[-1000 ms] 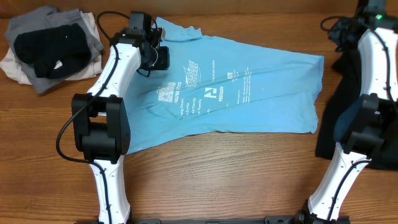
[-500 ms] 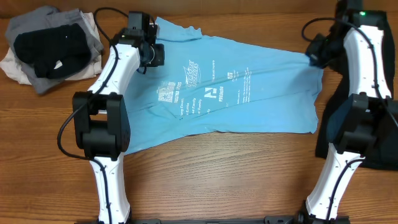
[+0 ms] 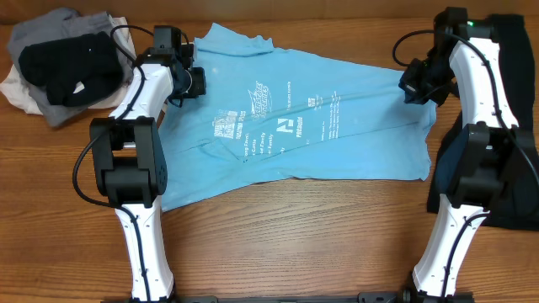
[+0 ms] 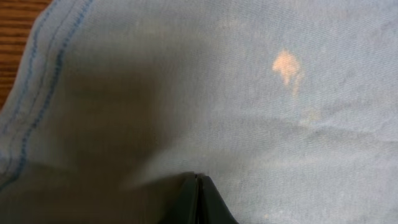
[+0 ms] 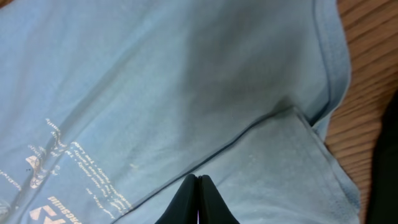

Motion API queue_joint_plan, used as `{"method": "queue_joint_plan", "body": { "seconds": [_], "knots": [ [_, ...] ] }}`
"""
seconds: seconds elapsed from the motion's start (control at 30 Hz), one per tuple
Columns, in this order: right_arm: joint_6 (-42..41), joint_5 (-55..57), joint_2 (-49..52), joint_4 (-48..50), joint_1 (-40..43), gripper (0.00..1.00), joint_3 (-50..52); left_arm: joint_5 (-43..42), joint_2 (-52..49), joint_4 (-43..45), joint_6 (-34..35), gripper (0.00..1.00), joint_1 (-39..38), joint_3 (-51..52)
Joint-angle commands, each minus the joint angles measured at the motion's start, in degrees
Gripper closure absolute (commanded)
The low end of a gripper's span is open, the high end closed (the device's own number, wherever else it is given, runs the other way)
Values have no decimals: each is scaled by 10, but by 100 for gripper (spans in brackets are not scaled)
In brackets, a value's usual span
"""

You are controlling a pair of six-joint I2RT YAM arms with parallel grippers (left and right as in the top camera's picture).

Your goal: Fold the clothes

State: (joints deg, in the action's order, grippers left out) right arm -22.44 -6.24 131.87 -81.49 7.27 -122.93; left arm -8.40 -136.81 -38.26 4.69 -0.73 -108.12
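Note:
A light blue T-shirt with white lettering lies spread out, slanted, on the wooden table. My left gripper is shut and empty over the shirt's upper left part, near a stitched edge; the left wrist view shows its fingertips pressed together above plain blue cloth. My right gripper is shut and empty over the shirt's right end; the right wrist view shows its closed tips above a fold line in the shirt, near the hem.
A pile of black, grey and cream garments lies at the far left. A dark garment lies at the right edge behind the right arm and also shows in the right wrist view.
My left gripper has moved left across the shirt towards its left edge. My right gripper has come from beyond the shirt's right end leftward and down over that end.

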Motion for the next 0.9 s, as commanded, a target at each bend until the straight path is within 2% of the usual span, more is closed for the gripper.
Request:
{"method": "queue_joint_plan", "body": {
  "seconds": [0.0,0.23,0.6,0.67,0.73,0.77,0.87],
  "knots": [
    [1,-7,-1,1,-10,96,2,-4,-56,-2,-15,96,0,2],
    [2,-7,-1,-8,-10,96,2,72,-79,-2,-1,96,9,2],
    [2,13,-1,-89,-16,96,4,74,-79,56,2,96,42,-6],
    [2,23,-1,-97,-16,96,4,73,-79,52,2,88,43,-14],
    [2,23,-1,-98,-16,96,4,65,-79,38,1,72,43,-28],
    [2,23,-1,-97,-16,96,4,57,-79,28,-1,59,43,-37],
    [2,23,-1,-98,-16,96,4,50,-78,-14,-5,41,39,-80]
  ]
}}
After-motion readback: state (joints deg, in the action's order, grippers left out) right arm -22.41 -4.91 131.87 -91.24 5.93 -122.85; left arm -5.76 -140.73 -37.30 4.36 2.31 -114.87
